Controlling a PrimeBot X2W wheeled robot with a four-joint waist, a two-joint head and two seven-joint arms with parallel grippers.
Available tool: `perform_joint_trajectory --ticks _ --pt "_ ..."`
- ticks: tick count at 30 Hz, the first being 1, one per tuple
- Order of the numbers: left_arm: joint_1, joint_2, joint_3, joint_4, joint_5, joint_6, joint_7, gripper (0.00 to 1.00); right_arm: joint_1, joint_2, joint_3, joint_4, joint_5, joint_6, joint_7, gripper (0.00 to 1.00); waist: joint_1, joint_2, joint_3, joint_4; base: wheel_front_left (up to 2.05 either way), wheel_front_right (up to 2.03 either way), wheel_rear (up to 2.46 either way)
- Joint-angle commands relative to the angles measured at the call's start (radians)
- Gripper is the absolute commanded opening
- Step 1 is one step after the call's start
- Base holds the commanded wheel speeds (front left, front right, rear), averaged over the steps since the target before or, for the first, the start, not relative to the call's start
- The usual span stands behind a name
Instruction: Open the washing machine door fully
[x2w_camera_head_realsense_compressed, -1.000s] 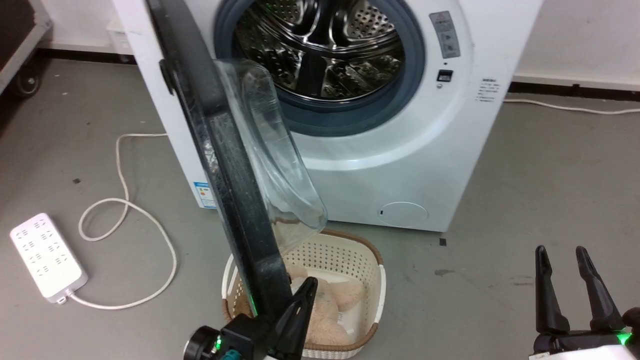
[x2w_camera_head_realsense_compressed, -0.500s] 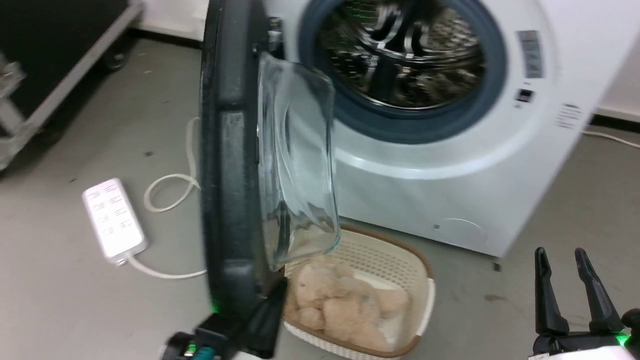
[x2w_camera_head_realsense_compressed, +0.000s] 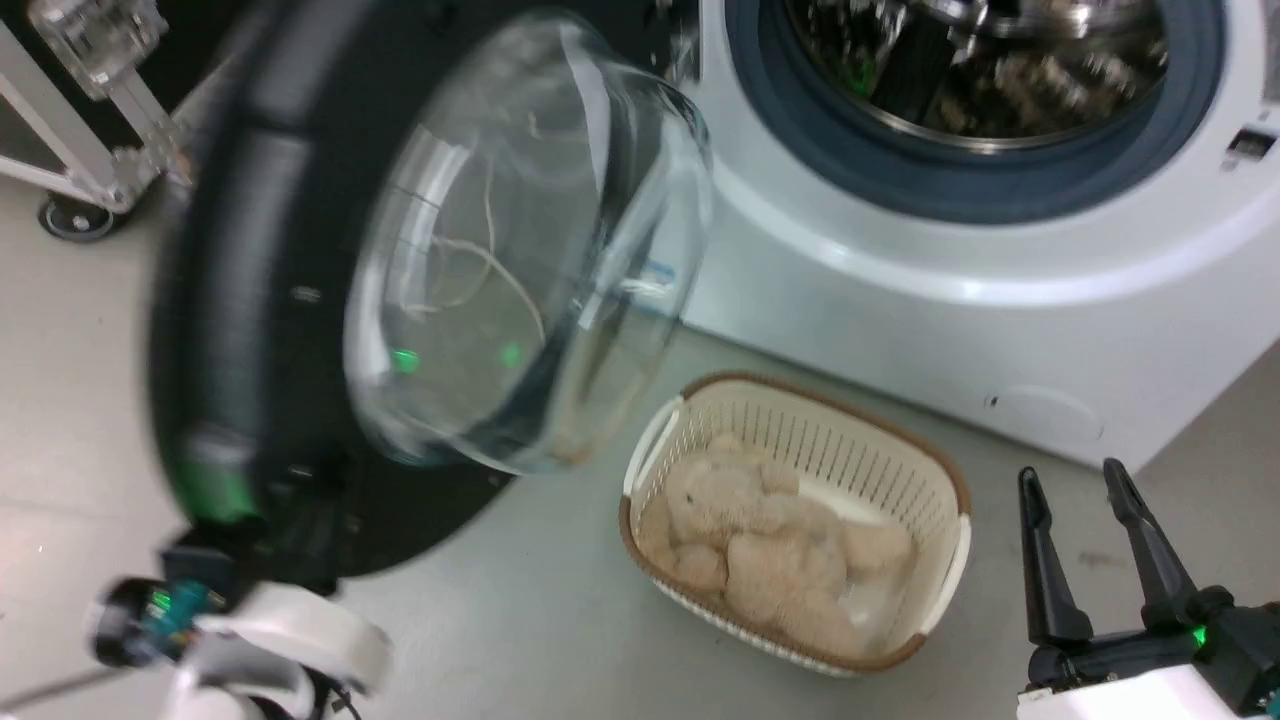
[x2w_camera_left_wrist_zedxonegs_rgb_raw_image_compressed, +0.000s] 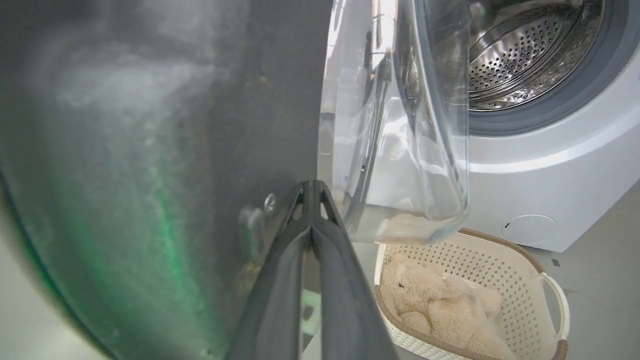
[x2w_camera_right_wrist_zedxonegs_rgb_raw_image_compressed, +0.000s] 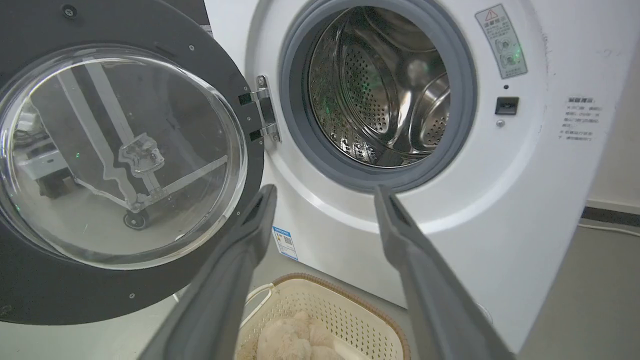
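- As the head looks down, the washer (x2w_camera_head_realsense_compressed: 900, 300) sits from 12 to 2 o'clock. It is big and white, and you can see into its drum (x2w_camera_head_realsense_compressed: 990, 70).
- Door (x2w_camera_right_wrist_zedxonegs_rgb_raw_image_compressed: 120, 155) stands wide open at 9 o'clock from the drum. It hangs on its hinge (x2w_camera_right_wrist_zedxonegs_rgb_raw_image_compressed: 265, 107), and its inner side with the glass bowl faces the robot.
- Basket (x2w_camera_head_realsense_compressed: 830, 440) sits low in front of the washer, at 5 o'clock in the head view. A soft tan toy (x2w_camera_head_realsense_compressed: 780, 550) lies inside.
- Right gripper (x2w_camera_head_realsense_compressed: 1070, 470) is at 4 o'clock, well apart from the door. Its fingers are spread wide and hold nothing.
- Left gripper (x2w_camera_left_wrist_zedxonegs_rgb_raw_image_compressed: 311, 190) is at 7 o'clock, low by the door. Its fingers are pressed together with nothing between them. The tips are right at the black ring beside the glass, but I cannot tell if they touch.
- Blue sticker (x2w_camera_right_wrist_zedxonegs_rgb_raw_image_compressed: 284, 242) is on the washer, at 7 o'clock from the drum.
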Motion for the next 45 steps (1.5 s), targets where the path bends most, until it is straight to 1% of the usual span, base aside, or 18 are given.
perform_joint_trajectory --ticks 1,6,10,14,16,21,25,26,28,29,30,31,32,36,39,41,45 --pt "-0.04 0.024 0.029 0.019 -0.013 -0.002 0.006 0.0 -0.019 0.002 0.002 -0.005 -0.014 -0.001 -0.004 1.0 -0.0001 0.0 0.059 -0.009 0.0 0.0 0.0" --pt "-0.128 0.116 0.126 0.123 -0.064 -0.023 0.021 0.0 -0.041 0.002 0.001 -0.016 -0.048 -0.001 -0.004 1.0 -0.0001 0.0 0.131 -0.029 0.0 0.0 0.0" --pt "-0.225 0.186 0.191 0.241 -0.103 -0.04 0.025 0.0 -0.058 0.002 -0.002 -0.028 -0.069 -0.001 0.0 1.0 -0.0001 0.0 0.179 -0.043 0.0 0.0 0.0" --pt "-0.314 0.241 0.247 0.378 -0.134 -0.05 -0.001 0.0 -0.08 0.002 0.006 -0.036 -0.081 -0.001 0.007 1.0 -0.0001 0.0 0.212 -0.065 0.0 0.0 0.0" --pt "-0.349 0.26 0.263 0.439 -0.14 -0.053 -0.028 0.0 -0.088 0.002 0.006 -0.035 -0.085 -0.001 0.009 1.0 -0.0001 0.0 0.221 -0.075 0.0 0.0 0.0" --pt "-0.404 0.274 0.266 0.533 -0.136 -0.069 -0.105 0.0 -0.094 0.002 -0.006 -0.025 -0.082 -0.001 0.007 1.0 -0.0001 0.0 0.212 -0.091 0.0 0.0 0.0" --pt "-0.413 0.27 0.248 0.546 -0.114 -0.08 -0.139 0.0 -0.093 0.002 -0.012 -0.015 -0.075 -0.001 0.004 1.0 -0.0001 0.0 0.184 -0.099 0.0 0.0 0.0" --pt "-0.409 0.265 0.244 0.536 -0.102 -0.083 -0.154 0.0 -0.092 0.002 -0.016 -0.006 -0.072 -0.001 0.002 1.0 -0.0001 0.0 0.154 -0.107 0.0 0.0 0.0" --pt "-0.406 0.262 0.25 0.523 -0.097 -0.08 -0.159 0.0 -0.09 0.002 -0.019 -0.003 -0.072 -0.001 0.001 1.0 -0.0001 0.0 0.138 -0.111 0.0 0.0 0.0" --pt "-0.39 0.254 0.258 0.481 -0.082 -0.076 -0.164 0.0 -0.086 0.002 -0.03 0.002 -0.069 -0.001 -0.001 1.0 -0.0001 0.0 0.103 -0.122 0.0 0.0 0.0" --pt "-0.39 0.254 0.258 0.481 -0.082 -0.076 -0.164 0.0 -0.086 0.002 -0.03 0.002 -0.069 -0.001 -0.001 1.0 -0.0001 0.0 0.103 -0.122 0.0 0.0 0.0" --pt "-0.367 0.234 0.265 0.41 -0.062 -0.072 -0.165 0.0 -0.081 0.002 -0.042 0.006 -0.064 -0.001 -0.002 1.0 -0.0001 0.0 0.064 -0.136 0.0 0.0 0.0" --pt "-0.367 0.234 0.265 0.41 -0.062 -0.072 -0.165 0.0 -0.081 0.002 -0.042 0.006 -0.064 -0.001 -0.002 1.0 -0.0001 0.0 0.064 -0.136 0.0 0.0 0.0" --pt "-0.279 0.166 0.258 0.243 -0.03 -0.072 -0.165 0.0 -0.06 0.002 -0.073 0.009 -0.05 -0.001 -0.004 1.0 -0.0001 0.0 -0.02 -0.162 0.0 0.0 0.0" --pt "-0.192 0.107 0.228 0.138 -0.016 -0.077 -0.166 0.0 -0.037 0.002 -0.088 0.009 -0.038 -0.001 -0.004 1.0 -0.0001 0.0 -0.08 -0.187 0.0 0.0 0.0" --pt "-0.129 0.069 0.21 0.082 -0.01 -0.07 -0.166 0.0 -0.023 0.002 -0.084 0.007 -0.036 -0.001 -0.004 1.0 -0.0001 0.0 -0.111 -0.208 0.0 0.0 0.0" --pt "-0.018 0.006 0.17 -0.006 0.023 -0.035 -0.166 0.0 0.004 0.002 -0.075 -0.001 -0.038 -0.001 -0.004 1.0 -0.0001 0.0 -0.154 -0.247 0.0 0.0 0.0"
